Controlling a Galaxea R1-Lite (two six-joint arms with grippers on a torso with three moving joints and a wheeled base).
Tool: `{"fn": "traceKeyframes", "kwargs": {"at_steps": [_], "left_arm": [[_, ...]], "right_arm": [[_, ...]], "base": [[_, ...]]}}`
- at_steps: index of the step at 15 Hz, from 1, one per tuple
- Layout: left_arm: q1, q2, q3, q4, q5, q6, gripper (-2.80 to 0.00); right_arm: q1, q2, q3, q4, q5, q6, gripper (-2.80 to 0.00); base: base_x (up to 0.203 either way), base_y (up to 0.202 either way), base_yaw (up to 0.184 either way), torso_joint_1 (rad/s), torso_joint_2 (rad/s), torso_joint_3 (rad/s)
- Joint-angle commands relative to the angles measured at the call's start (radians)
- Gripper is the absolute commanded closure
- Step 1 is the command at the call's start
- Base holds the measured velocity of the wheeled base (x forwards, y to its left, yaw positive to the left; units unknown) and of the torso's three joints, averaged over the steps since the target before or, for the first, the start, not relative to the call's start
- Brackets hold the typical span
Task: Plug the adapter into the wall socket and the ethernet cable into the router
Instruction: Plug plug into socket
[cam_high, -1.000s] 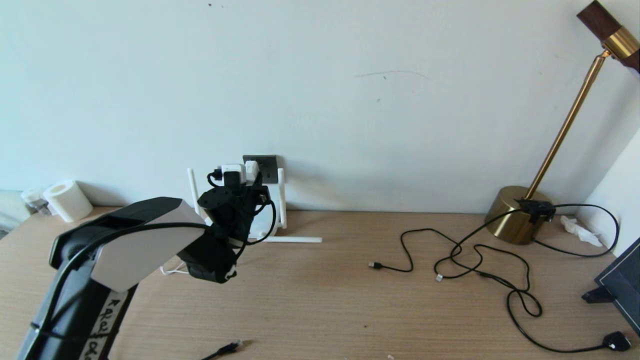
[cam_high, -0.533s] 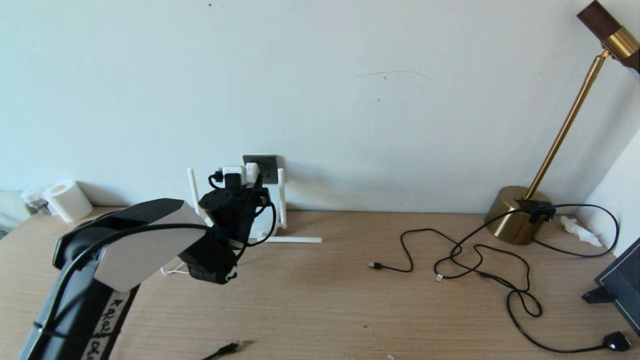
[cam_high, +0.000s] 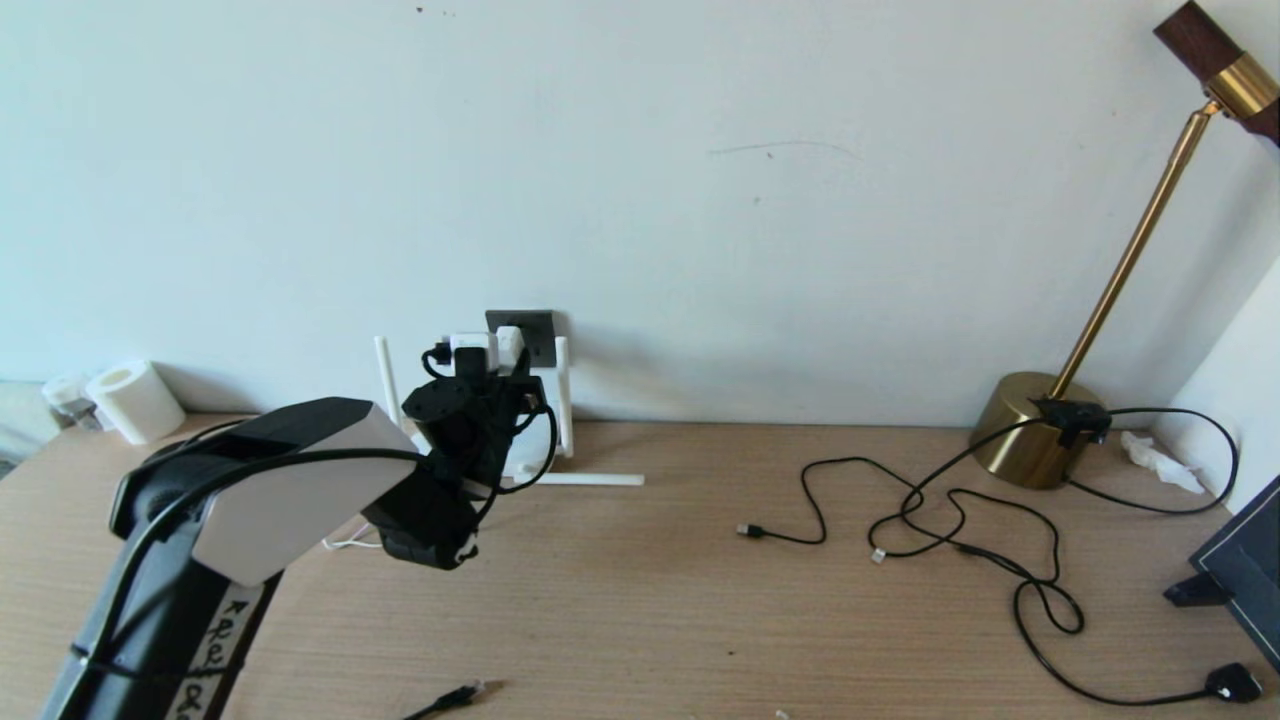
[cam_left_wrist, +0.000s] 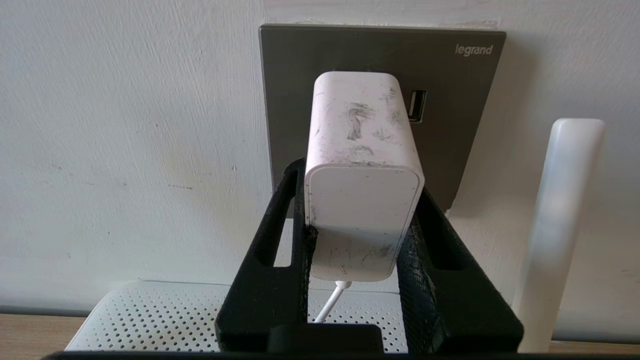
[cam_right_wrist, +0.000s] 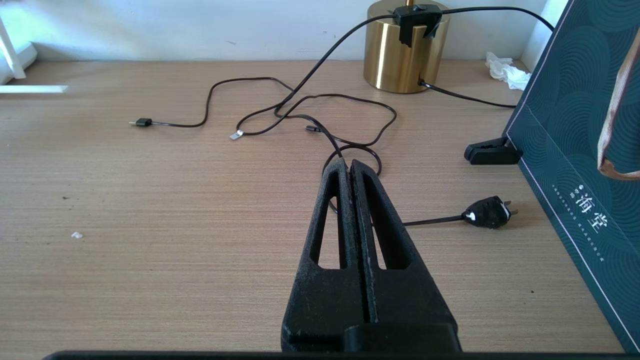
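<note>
My left gripper (cam_left_wrist: 360, 182) is shut on the white adapter (cam_left_wrist: 361, 150), one black finger on each side. It holds the adapter up at the dark grey wall socket (cam_left_wrist: 460, 150). The adapter's far end is at the plate and its pins are hidden. Its thin white cord hangs down toward the white router (cam_left_wrist: 150, 315), which stands below the socket with two antennas (cam_left_wrist: 555, 225) upright. In the head view the adapter (cam_high: 508, 343) covers part of the socket (cam_high: 540, 335). The ethernet cable (cam_high: 455, 694) lies at the table's front edge. My right gripper (cam_right_wrist: 350, 165) is shut and empty above the table.
A brass lamp (cam_high: 1030, 430) stands at the back right with thin black cables (cam_high: 950, 520) looping in front of it. A black mains plug (cam_high: 1232, 683) lies at the front right beside a dark box (cam_high: 1245, 570). A toilet roll (cam_high: 135, 400) sits at the far left.
My left gripper has shifted slightly right and toward the wall with the adapter, bringing it closer onto the socket. Nothing else has moved.
</note>
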Motion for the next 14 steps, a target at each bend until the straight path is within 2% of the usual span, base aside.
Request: {"fn": "traceKeyframes", "kwargs": {"at_steps": [1,14], "left_arm": [[-0.002,0.001,0.000,-0.009,0.003,0.001,0.00],[0.000,0.009,-0.003,-0.009,0.003,0.002,0.00]], "right_arm": [[0.000,0.002,0.000,-0.001,-0.001,0.001,0.00],[0.000,0.002,0.000,-0.001,0.000,0.001,0.00]], "base": [[0.000,0.000,0.000,0.000,0.00,0.000],[0.000,0.000,0.000,0.000,0.00,0.000]]}}
